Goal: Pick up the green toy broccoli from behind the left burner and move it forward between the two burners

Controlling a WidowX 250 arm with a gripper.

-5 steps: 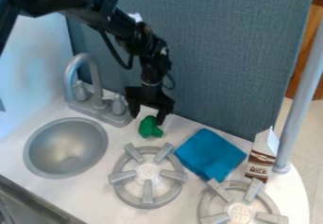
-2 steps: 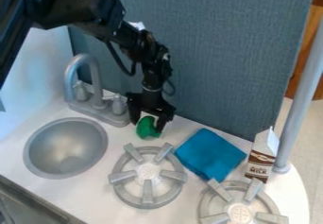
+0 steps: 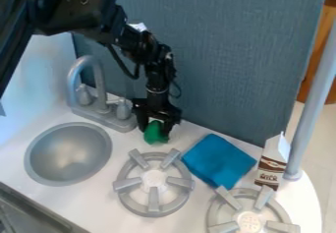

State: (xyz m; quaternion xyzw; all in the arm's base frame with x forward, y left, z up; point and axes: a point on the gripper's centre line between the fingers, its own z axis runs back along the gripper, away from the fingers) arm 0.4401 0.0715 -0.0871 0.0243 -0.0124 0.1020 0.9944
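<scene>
- The green object is being straddled, near the faucet, by the end effector, whose fingers are being held closed on it.
- A slip or sideways nudge is being risked, likely through the object's rounded form and slim fingertips.
- A sink, two burners, blue cloth and carton are being borne by the white surface.
- That is being backed by a blue-grey panel, pale floor being seen beyond.
</scene>
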